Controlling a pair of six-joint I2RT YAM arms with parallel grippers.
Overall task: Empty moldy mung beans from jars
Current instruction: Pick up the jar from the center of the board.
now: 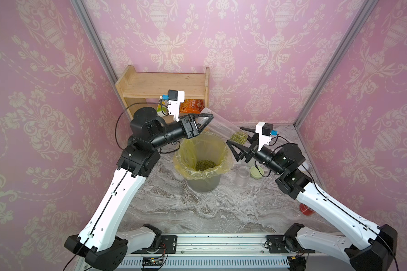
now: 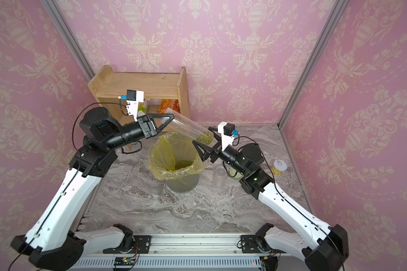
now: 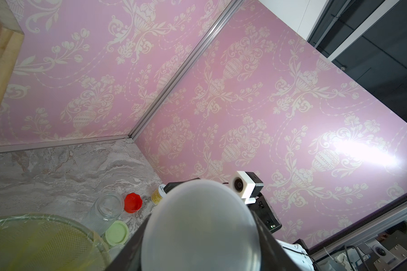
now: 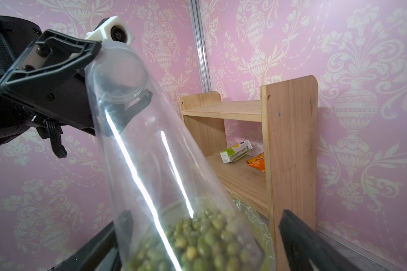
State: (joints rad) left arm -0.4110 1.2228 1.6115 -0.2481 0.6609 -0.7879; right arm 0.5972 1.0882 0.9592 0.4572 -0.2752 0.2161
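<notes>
A tall clear jar [image 1: 223, 125] [image 2: 188, 126] hangs tilted above the far rim of the bin. My left gripper [image 1: 206, 119] [image 2: 168, 118] is shut on its raised end, where a translucent lid [image 3: 200, 225] fills the left wrist view. Mung beans [image 1: 239, 137] [image 4: 197, 241] lie in its lower end. My right gripper [image 1: 234, 135] [image 2: 201, 135] is open, with one finger on each side of that lower end and gaps showing. More mung beans [image 1: 205, 165] lie in the bin. An empty lidless jar [image 1: 242, 174] [image 3: 108, 206] stands beside the bin.
The grey bin with a yellow bag [image 1: 181, 162] stands mid-table. A pale green lid [image 1: 256, 172] and a red lid [image 3: 133, 202] lie near the empty jar. A yellow can [image 2: 279, 167] stands at the right. The wooden shelf [image 1: 165, 84] at the back left holds packets.
</notes>
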